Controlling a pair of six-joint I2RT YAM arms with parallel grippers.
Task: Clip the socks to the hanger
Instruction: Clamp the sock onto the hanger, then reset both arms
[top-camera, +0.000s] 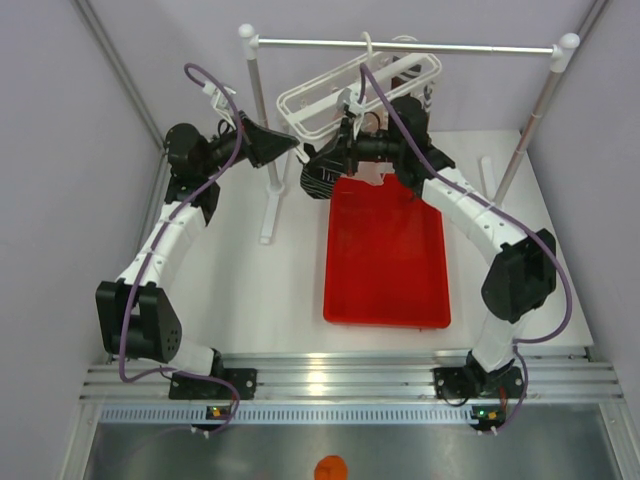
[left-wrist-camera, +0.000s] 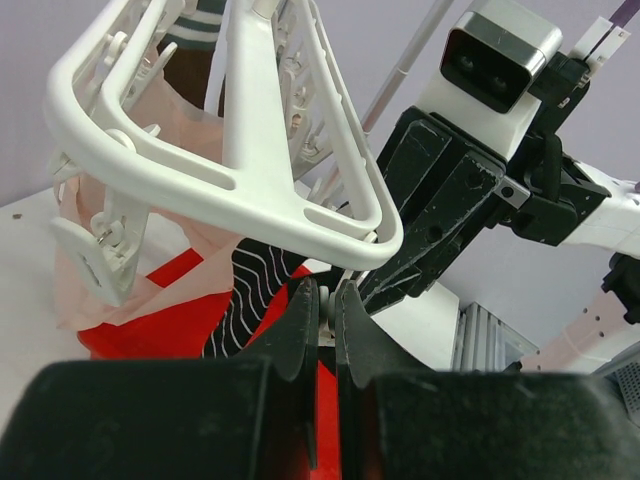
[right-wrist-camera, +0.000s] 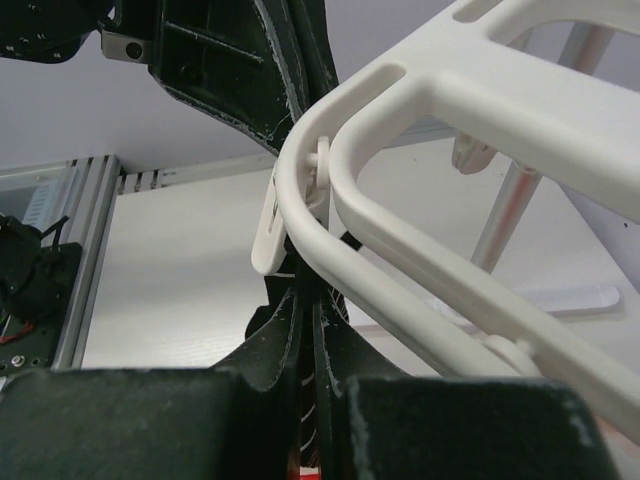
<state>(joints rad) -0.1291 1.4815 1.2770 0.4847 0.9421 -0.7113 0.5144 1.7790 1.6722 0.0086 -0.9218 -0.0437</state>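
As seen overhead, sock (left-wrist-camera: 245, 300) under hanger (left-wrist-camera: 250, 130).

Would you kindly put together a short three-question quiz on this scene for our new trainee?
1. True or false: the hanger hangs from the metal crossbar.
2. The tray lying on the table is: A blue, B red, C green.
3. In the left wrist view, name the item hanging from the hanger that is not a sock.
Key: 1 true; 2 B; 3 the pale pink fabric.
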